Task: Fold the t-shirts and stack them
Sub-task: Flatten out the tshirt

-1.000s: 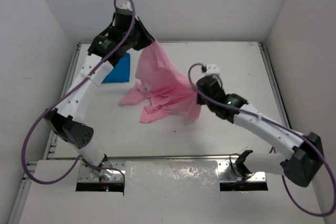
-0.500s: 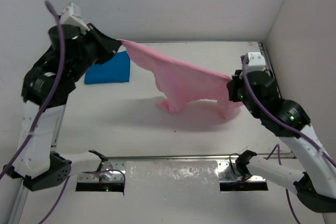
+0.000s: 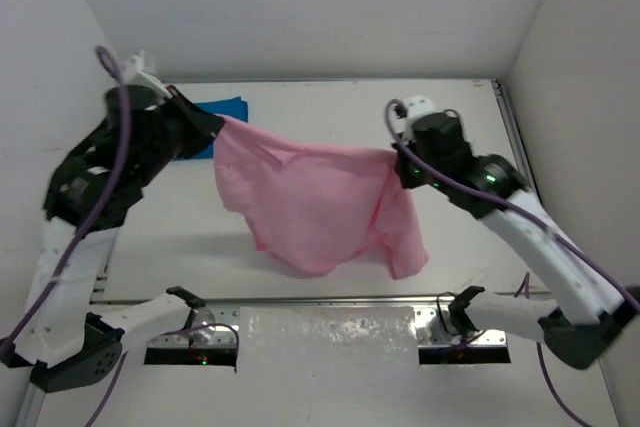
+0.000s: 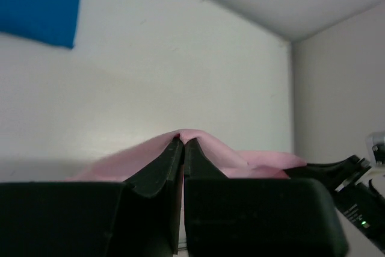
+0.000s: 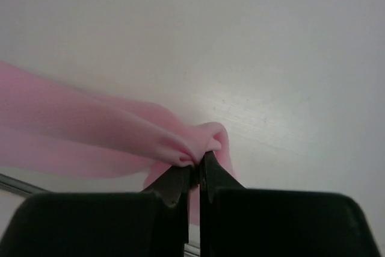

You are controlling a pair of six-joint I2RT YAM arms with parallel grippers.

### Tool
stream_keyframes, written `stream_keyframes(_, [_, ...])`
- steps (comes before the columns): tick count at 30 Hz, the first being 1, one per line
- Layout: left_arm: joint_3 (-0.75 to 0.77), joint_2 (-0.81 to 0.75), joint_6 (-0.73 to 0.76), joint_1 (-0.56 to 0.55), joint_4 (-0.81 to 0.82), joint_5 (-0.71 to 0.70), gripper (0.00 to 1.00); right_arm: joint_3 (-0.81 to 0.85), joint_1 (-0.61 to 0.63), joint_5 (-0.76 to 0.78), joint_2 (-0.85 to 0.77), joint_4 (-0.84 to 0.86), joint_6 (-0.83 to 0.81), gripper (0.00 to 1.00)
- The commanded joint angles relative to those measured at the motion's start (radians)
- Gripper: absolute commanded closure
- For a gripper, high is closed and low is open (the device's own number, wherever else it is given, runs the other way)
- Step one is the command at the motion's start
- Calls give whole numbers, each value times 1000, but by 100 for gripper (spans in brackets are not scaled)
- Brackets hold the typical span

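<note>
holding the pink t-shirt [image 3: 310, 197] up above the table [image 3: 350, 107], spread between two pinches. left gripper [image 3: 215, 122] at about 10 o'clock in the overhead view, clamped fully closed on one upper corner of the cloth. right gripper [image 3: 395, 154] at about 2 o'clock, likewise closed tight on the other upper corner. in both wrist views, jaws pressed together with a small pink fold nipped between them.

likely reason for the raised, wide-apart hold: letting gravity pull the garment open and flat, ready to be laid down smooth before folding. top edge drawn nearly taut from 10 to 2 o'clock, with a slight sag in the middle. body of the shirt hanging as a broad sheet toward 6 o'clock, lightly wrinkled, lower edge uneven, with one longer flap at about 5 o'clock under the right gripper. hard to tell whether the lowest edge touches the surface.

blue t-shirt [image 3: 222, 106] at about 10 o'clock near the far edge of the table, already a flat folded rectangle, partly hidden behind the left arm. judged stage: pink shirt spread out but not yet laid down or folded, and stacking not yet done.
</note>
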Motion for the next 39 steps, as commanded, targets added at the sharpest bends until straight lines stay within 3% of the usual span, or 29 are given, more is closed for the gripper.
stream_keyframes(1, [-204,30,28,10,74,-95,100,-133,-63,-158,139,84,-42,100])
stream_keyframes(3, [-286,28,39,10,126,-113,100,-234,-130,-310,182,234,-23,100])
stream_keyframes(5, [-408,30,54,10,180,-113,100,-235,-178,-372,254,247,-17,92])
stream_keyframes(7, [-512,48,59,12,249,-93,100,-198,-190,-364,375,218,-38,82])
stream_keyframes(8, [-537,54,60,12,272,-83,100,-178,-198,-358,407,196,-57,71])
stream_keyframes(10, [-580,79,62,13,328,-44,100,-103,-201,-321,475,167,-75,64])
stream_keyframes(14, [-581,125,82,13,381,-14,100,-95,-199,-298,455,139,-66,46])
stream_keyframes(20, [-573,174,108,13,414,0,100,-384,-179,-335,273,340,-8,47])
stream_keyframes(23, [-571,177,115,15,428,5,100,-477,-135,-347,271,406,-5,55])
stream_keyframes(26, [-559,186,126,15,428,6,100,-491,-78,-298,306,391,-28,63])
stream_keyframes(31, [-548,195,129,15,424,11,100,-525,-54,-283,280,446,-17,61])
stream_keyframes(39, [-539,192,128,15,415,6,100,-502,-54,-240,371,428,-32,61])
